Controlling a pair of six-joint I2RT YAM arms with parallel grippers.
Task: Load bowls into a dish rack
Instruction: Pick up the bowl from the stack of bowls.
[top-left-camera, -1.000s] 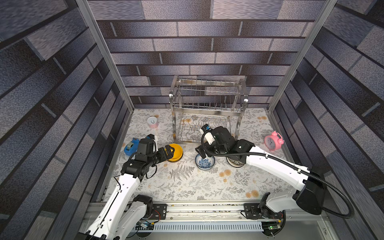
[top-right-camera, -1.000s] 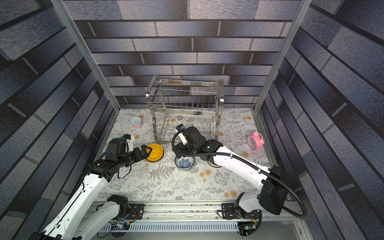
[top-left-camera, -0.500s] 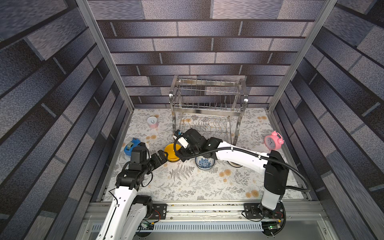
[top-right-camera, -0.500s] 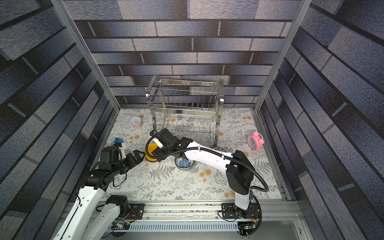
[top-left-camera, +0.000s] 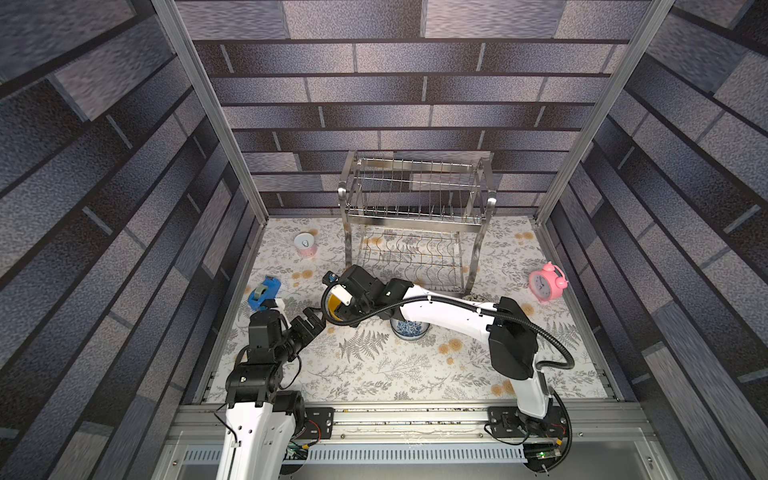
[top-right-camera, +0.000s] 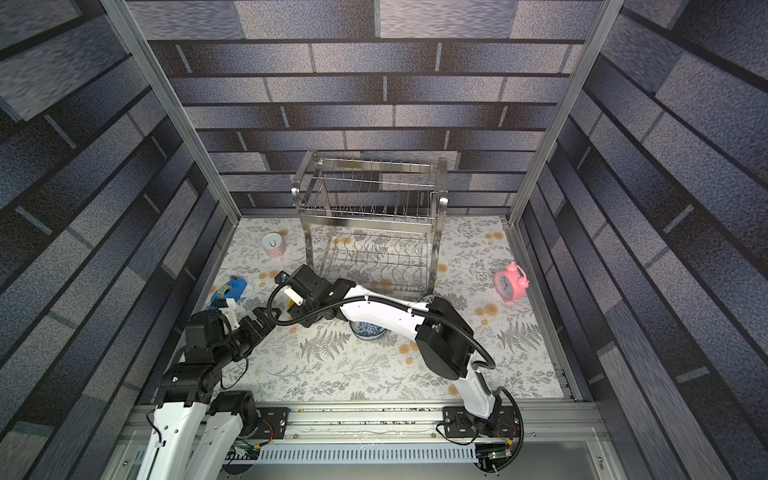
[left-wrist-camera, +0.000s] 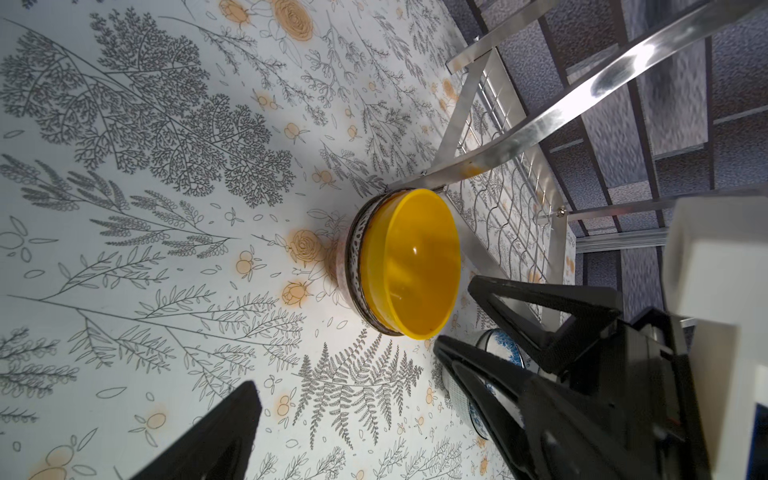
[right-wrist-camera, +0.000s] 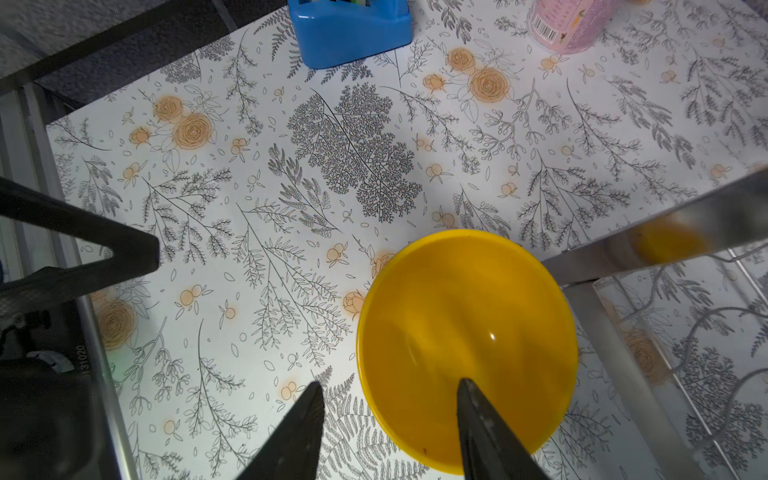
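A yellow bowl (left-wrist-camera: 415, 262) (right-wrist-camera: 465, 324) sits nested on top of a dark-patterned bowl (left-wrist-camera: 358, 249), by the front left leg of the steel dish rack (top-left-camera: 415, 224) (top-right-camera: 370, 216). My right gripper (right-wrist-camera: 390, 384) hangs over it, half open. One finger is above the inside of the bowl and the other above the outside, with the near rim below them and touching neither. My left gripper (top-left-camera: 313, 320) (left-wrist-camera: 351, 374) is open and empty, a little in front of the bowl. A blue-and-white bowl (top-left-camera: 409, 330) stands under the right forearm. The rack's tiers hold nothing.
A blue tape dispenser (top-left-camera: 264, 291) lies by the left wall. A pink-and-white can (top-left-camera: 305, 245) stands behind it. A pink alarm clock (top-left-camera: 546, 282) is at the right. Another bowl's rim (top-left-camera: 476, 297) shows by the rack's right leg, mostly hidden.
My right arm swung left from the blue-and-white bowl to the yellow one, and its jaws narrowed above the rim. My left arm drew back from the yellow bowl towards the front.
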